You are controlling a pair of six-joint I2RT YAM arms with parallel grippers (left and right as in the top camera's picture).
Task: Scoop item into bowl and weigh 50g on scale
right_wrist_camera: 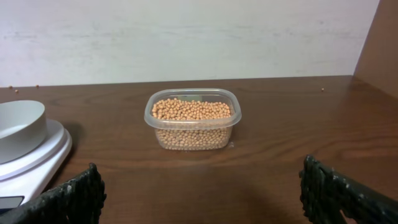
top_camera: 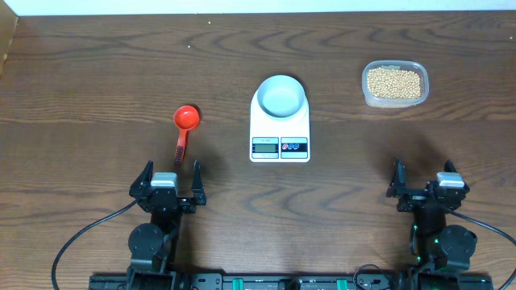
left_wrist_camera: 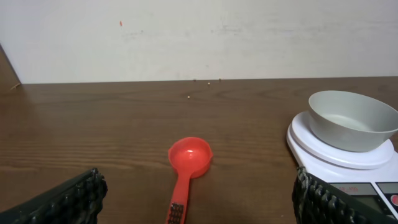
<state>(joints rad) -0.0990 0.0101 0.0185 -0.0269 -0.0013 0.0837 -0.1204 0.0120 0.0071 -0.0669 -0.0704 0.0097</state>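
Both stand spread apart and empty: red scoop (top_camera: 186, 119) just ahead of the left pincer (top_camera: 172, 166) — beans (top_camera: 394, 83) in a tub (top_camera: 367, 97) well ahead of the right pincer (top_camera: 423, 167) — bowl (top_camera: 281, 96) on scale (top_camera: 264, 129) between.

The scale (top_camera: 280, 127) was set near the middle of the table (top_camera: 97, 72), its display turned toward the arms. The bowl (top_camera: 281, 97) was placed on the scale's far part. Left of the scale, apart from it, the scoop (top_camera: 185, 127) was laid with its cup end away from the arms. Right of the scale and further back, well apart, the tub (top_camera: 364, 84) was set, with the beans (top_camera: 394, 83) in it. The left gripper (top_camera: 172, 167) was positioned just nearside of the scoop's handle, the right gripper (top_camera: 423, 169) well nearside of the tub.
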